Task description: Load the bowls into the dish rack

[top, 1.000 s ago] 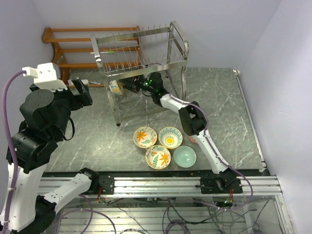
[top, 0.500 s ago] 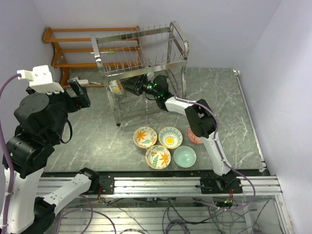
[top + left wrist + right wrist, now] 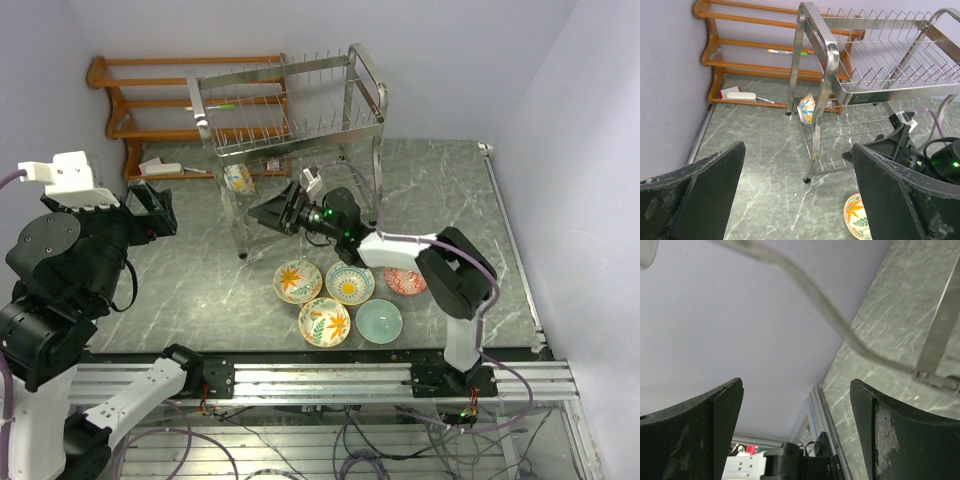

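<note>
The steel dish rack (image 3: 290,110) stands at the back. One floral bowl (image 3: 237,178) stands on edge in its lower tier, also in the left wrist view (image 3: 806,108). Three floral bowls (image 3: 297,281) (image 3: 350,282) (image 3: 324,321), a mint bowl (image 3: 379,321) and a red-patterned bowl (image 3: 405,281) sit on the table in front. My right gripper (image 3: 262,213) is open and empty, low beside the rack's front leg, pointing left. My left gripper (image 3: 152,208) is open and empty, high over the table's left side. Both wrist views show the fingers (image 3: 705,190) (image 3: 705,425) wide apart.
The orange-brown wooden shelf rack (image 3: 150,100) stands at the back left, with a white object (image 3: 160,168) on its bottom shelf and a pen (image 3: 787,51) higher up. Walls close in at the left, back and right. The rack's legs (image 3: 812,155) stand on the marble tabletop.
My right gripper has drawn back from under the rack toward the front, leaving the floral bowl in the lower tier. The red-patterned bowl now shows. My left arm has shifted left.
</note>
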Controlling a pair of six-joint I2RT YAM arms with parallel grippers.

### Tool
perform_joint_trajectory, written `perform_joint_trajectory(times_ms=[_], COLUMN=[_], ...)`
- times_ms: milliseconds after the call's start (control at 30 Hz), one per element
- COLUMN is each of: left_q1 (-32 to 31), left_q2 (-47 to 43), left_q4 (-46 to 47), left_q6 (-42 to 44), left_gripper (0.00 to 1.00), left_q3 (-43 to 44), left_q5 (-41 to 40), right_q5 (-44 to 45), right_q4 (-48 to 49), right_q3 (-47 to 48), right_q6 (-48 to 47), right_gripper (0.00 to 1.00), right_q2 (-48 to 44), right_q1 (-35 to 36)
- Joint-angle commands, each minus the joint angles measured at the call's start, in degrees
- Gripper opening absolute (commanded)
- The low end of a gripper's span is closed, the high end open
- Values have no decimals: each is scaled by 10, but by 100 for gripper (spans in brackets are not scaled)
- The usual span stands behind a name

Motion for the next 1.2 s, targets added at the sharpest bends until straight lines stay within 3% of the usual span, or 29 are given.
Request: perform_joint_trajectory(times_ms=[0,333,633,800,1167], left_q1=[4,4,4,4,4], left_q2=[-14,-31,-49,-60,-75], left_q4=[-9,-29,-54,-61,-69], left_q6=[4,-14,-31,-34,-43], left_gripper=[100,100,99,99,99], left_q3=[-3,2,13,12,-4], left_q5=[30,69,64,44,11], right_q5=[69,330,451,456,445], right_q4=[-29,-429,-701,-774,-808], right_q3=[-67,-53,100,146,179], right_q6=[-45,-205,-338,-362,-402], right_gripper=[87,86,81,70,62], right_q2=[-77,-189,-101,-54,1], right_q1=[41,177,238,242,242])
